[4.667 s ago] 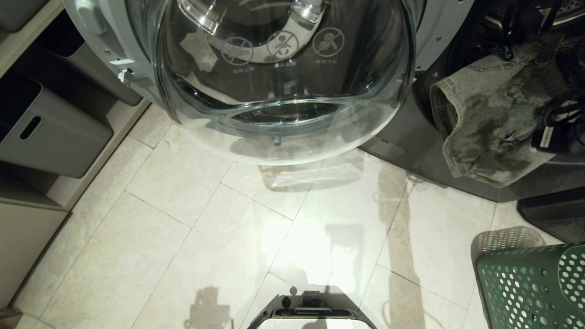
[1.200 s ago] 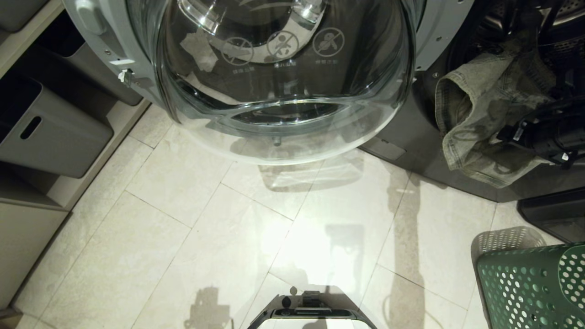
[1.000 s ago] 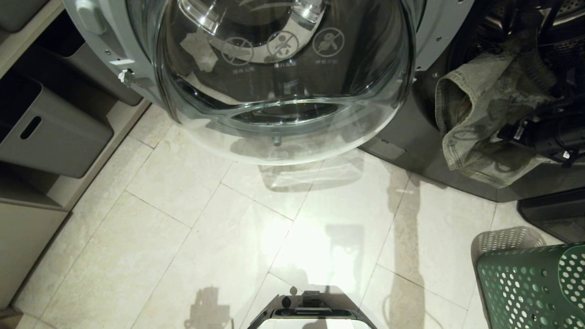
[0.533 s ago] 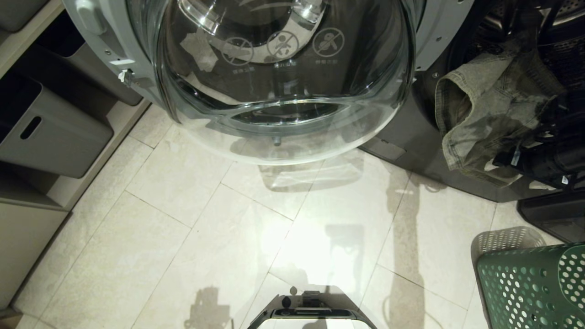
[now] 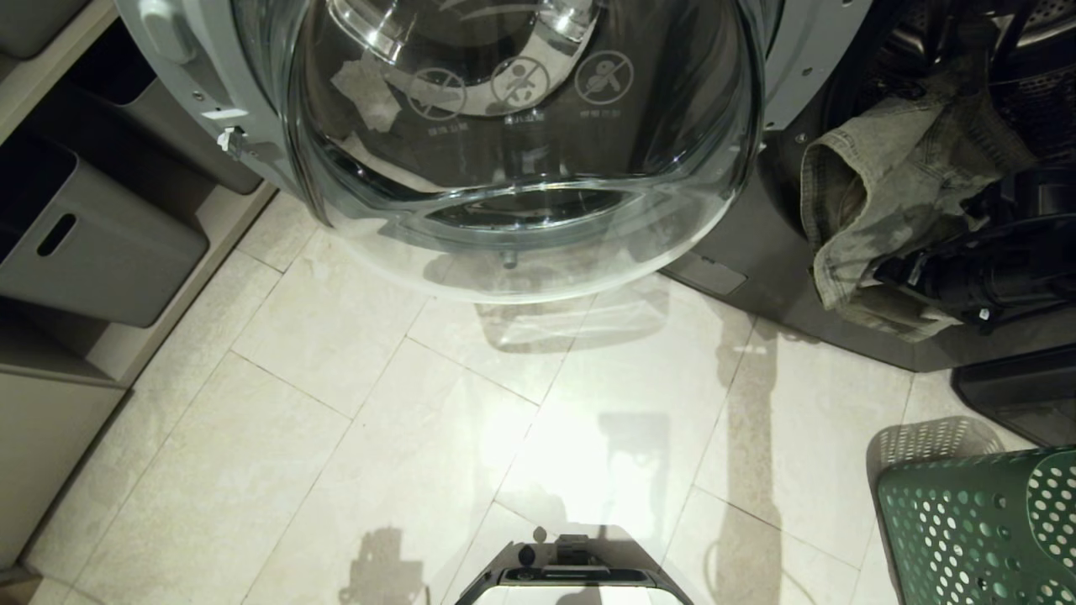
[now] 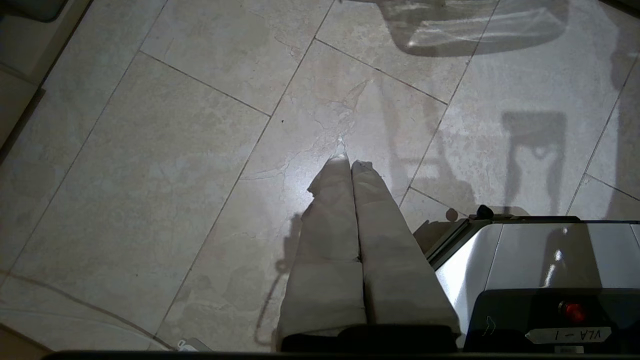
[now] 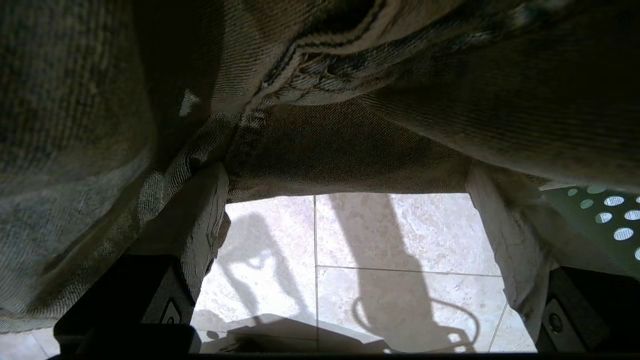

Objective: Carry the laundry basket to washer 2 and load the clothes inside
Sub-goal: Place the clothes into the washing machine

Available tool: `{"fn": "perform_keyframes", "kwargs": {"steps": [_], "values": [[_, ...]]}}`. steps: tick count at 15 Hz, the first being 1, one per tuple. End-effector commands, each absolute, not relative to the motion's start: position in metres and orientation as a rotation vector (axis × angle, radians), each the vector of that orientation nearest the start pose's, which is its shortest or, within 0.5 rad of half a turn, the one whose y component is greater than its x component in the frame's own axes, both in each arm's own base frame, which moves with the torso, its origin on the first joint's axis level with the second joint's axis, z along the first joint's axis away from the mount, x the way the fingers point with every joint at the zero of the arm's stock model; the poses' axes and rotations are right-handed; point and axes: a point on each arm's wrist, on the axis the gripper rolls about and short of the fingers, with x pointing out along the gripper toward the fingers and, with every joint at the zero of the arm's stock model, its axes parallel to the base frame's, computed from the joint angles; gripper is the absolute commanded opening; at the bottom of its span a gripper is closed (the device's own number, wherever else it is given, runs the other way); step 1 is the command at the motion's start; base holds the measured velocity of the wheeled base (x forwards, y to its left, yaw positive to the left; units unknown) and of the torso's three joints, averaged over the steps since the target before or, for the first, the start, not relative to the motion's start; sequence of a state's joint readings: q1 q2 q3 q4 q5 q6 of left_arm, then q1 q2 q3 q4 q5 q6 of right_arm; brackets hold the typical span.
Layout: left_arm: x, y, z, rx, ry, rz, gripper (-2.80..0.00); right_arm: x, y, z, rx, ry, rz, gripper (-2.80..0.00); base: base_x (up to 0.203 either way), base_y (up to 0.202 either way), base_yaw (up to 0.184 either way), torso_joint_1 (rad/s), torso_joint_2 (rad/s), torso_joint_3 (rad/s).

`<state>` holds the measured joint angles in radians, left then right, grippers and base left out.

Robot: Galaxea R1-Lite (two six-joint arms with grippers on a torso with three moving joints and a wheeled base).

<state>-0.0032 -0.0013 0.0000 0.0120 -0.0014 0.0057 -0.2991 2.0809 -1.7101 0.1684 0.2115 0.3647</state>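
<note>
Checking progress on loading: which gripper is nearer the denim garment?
Right. The right gripper is under the denim garment, touching it; the left gripper hangs over bare floor, apart.

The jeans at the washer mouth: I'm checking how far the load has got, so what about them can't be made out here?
- Head view: the jeans run behind the right gripper and its arm; how far they reach into the drum is hidden.
- Right wrist view: denim fills the upper part of the frame, hiding the washer.
- Head view: the green basket is cut off by the edge; its contents are unseen.
</note>
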Motion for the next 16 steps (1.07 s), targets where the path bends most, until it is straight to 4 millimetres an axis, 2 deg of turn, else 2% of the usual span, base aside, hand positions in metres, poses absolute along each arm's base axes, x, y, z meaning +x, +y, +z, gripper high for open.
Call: {"fn": "perform_keyframes", "kwargs": {"steps": [1,4,5,16], "values": [[-0.0229,0.0001,0.0737,0.005,0.011,-0.003,-2.8,0.4125,-0.1222,0.2072,0.499,0.521,-0.183,0.0,0.0,0.0,0.0,0.0,0.0,0.0],[-0.0229,0.0001,0.0737,0.006,0.011,-0.004,-2.8,0.4146,-0.1229,0.2029,0.5,0.532,-0.184,0.0,0.0,0.0,0.0,0.0,0.0,0.0],[-0.0229,0.0,0.0737,0.006,0.011,-0.005,-2.8,0.415,-0.1237,0.2016,0.501,0.534,-0.186,-2.8,0.0,0.0,0.0,0.0,0.0,0.0],[-0.0229,0.0001,0.0737,0.005,0.011,-0.003,-2.8,0.4082,-0.1292,0.2014,0.512,0.553,-0.208,-2.8,0.0,0.0,0.0,0.0,0.0,0.0]]}}
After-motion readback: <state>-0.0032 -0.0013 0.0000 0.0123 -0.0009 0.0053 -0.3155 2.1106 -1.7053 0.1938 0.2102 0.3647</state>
